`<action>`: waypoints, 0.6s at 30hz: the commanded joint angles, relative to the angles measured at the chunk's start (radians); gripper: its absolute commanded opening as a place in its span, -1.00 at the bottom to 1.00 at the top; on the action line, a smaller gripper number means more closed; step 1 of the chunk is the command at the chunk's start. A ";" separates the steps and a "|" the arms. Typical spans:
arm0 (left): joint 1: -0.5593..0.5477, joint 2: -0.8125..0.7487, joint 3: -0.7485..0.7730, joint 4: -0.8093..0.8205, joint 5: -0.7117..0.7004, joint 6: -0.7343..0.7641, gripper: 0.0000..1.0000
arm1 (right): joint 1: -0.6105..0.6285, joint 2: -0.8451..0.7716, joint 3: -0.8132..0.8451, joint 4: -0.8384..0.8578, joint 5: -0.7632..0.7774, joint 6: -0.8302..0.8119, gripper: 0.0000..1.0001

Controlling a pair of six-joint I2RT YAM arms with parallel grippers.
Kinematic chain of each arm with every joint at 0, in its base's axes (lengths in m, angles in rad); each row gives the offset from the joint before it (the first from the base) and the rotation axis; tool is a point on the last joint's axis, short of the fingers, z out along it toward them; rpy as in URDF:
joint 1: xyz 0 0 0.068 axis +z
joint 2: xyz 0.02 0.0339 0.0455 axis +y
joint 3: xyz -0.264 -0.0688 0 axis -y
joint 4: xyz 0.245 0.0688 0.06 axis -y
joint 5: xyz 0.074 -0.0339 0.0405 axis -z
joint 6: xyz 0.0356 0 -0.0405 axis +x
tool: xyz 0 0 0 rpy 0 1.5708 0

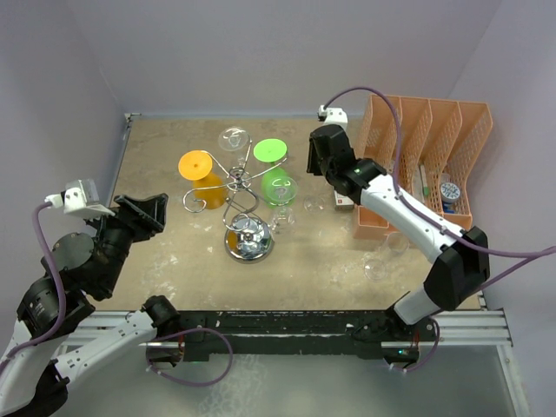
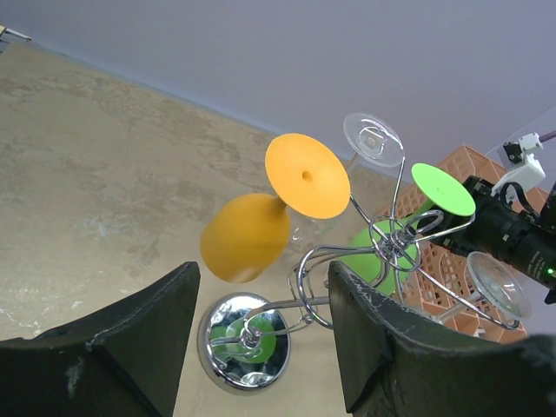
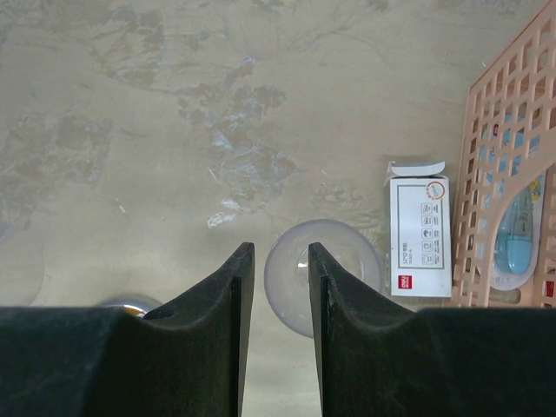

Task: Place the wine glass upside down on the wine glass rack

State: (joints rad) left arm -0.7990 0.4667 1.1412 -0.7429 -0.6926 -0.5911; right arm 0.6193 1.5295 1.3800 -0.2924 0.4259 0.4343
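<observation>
The chrome wine glass rack (image 1: 248, 236) stands mid-table. An orange glass (image 1: 198, 178), a green glass (image 1: 277, 180) and two clear glasses (image 1: 233, 139) hang on it upside down. Another clear wine glass (image 1: 314, 206) stands on the table right of the rack. My right gripper (image 1: 323, 165) hovers above it, open, with nothing between the fingers. In the right wrist view the glass (image 3: 343, 265) shows just below the gripper (image 3: 280, 252). My left gripper (image 1: 148, 211) is open and empty, left of the rack. It faces the rack (image 2: 248, 343) from between its fingers (image 2: 382, 339).
An orange mesh file organiser (image 1: 434, 148) stands at the right back. A small white box (image 3: 420, 234) lies beside it. One more clear glass (image 1: 380, 265) lies near the right arm's elbow. Walls close the table at the left and back.
</observation>
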 commanded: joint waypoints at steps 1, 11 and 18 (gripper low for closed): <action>0.001 0.010 0.012 0.019 0.014 -0.016 0.17 | -0.009 0.021 0.048 0.015 -0.019 -0.055 -0.34; 0.001 0.008 0.012 0.053 0.035 -0.041 0.16 | -0.009 0.046 0.049 -0.007 -0.067 -0.079 -0.52; 0.001 0.027 0.041 0.102 0.142 -0.053 0.16 | -0.009 0.025 0.039 -0.010 -0.045 -0.087 -0.86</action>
State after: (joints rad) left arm -0.7990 0.4721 1.1423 -0.7052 -0.6144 -0.6262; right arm 0.6140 1.5898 1.3880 -0.3092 0.3744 0.3656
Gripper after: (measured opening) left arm 0.582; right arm 0.115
